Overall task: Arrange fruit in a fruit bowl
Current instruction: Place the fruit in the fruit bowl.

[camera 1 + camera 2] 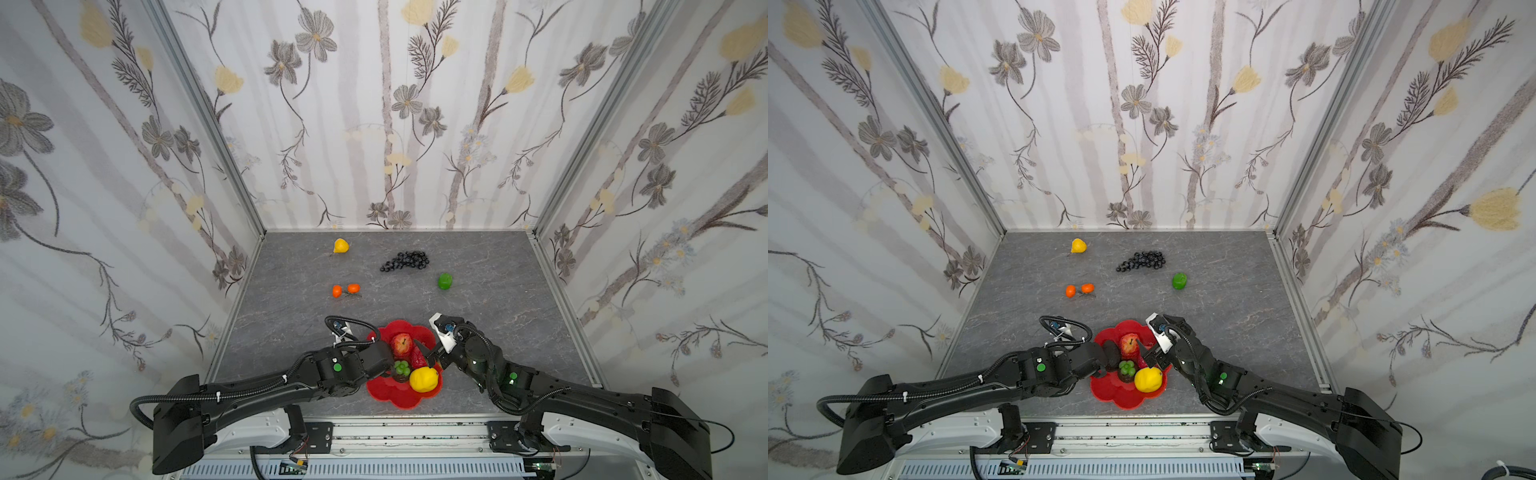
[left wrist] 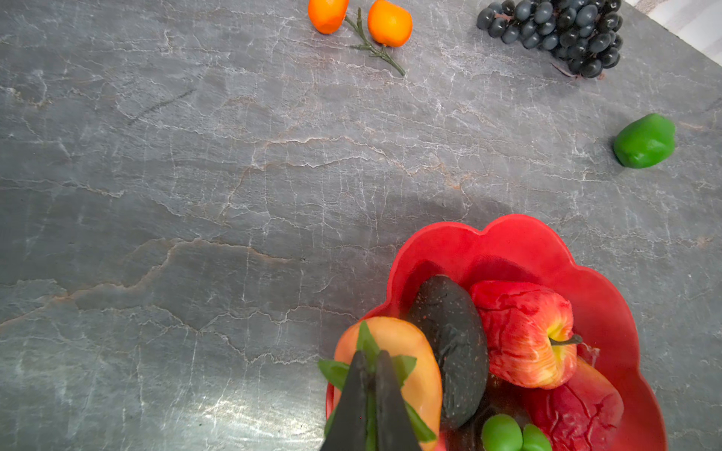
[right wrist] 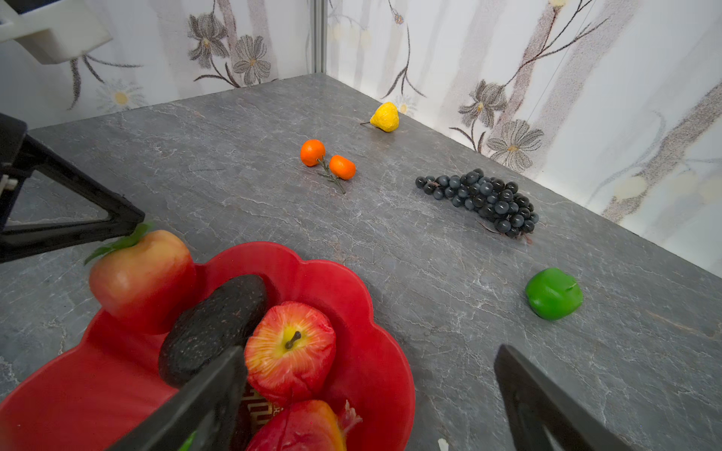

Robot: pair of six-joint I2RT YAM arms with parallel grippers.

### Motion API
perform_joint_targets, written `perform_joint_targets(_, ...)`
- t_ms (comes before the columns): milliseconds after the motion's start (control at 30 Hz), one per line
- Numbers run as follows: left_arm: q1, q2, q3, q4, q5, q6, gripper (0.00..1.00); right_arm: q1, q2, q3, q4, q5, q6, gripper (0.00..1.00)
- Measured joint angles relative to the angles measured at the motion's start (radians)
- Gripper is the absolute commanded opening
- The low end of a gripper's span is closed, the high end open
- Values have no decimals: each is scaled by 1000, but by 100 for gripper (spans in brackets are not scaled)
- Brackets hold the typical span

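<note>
Pinching the green leaves of a peach-coloured fruit (image 3: 142,279), the left gripper (image 2: 370,359) is clamped tight at the 9 o'clock rim of the fruit bowl (image 1: 395,397). The bowl sits at the 6 o'clock edge of the table (image 1: 498,266), holding a black avocado (image 3: 213,326), a red apple (image 3: 291,347) and, at 5 o'clock, a lemon (image 1: 424,379). The right gripper (image 3: 370,348) gapes wide and empty over its 3 o'clock side. Beyond lie a pear (image 1: 340,246) at 11 o'clock, two oranges (image 1: 353,288) nearer, grapes (image 1: 405,261) at 12, a green fruit (image 1: 445,281) at 1.
</note>
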Motion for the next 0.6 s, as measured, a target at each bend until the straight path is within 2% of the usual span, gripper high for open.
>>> perform_joint_targets(333, -7, 26, 0, 16, -3, -16, 20, -1, 3, 0, 3, 0, 0, 99)
perform_joint_targets(600, -13, 22, -5, 41, 0, -14, 26, -2, 2, 0, 3, 1, 0, 99)
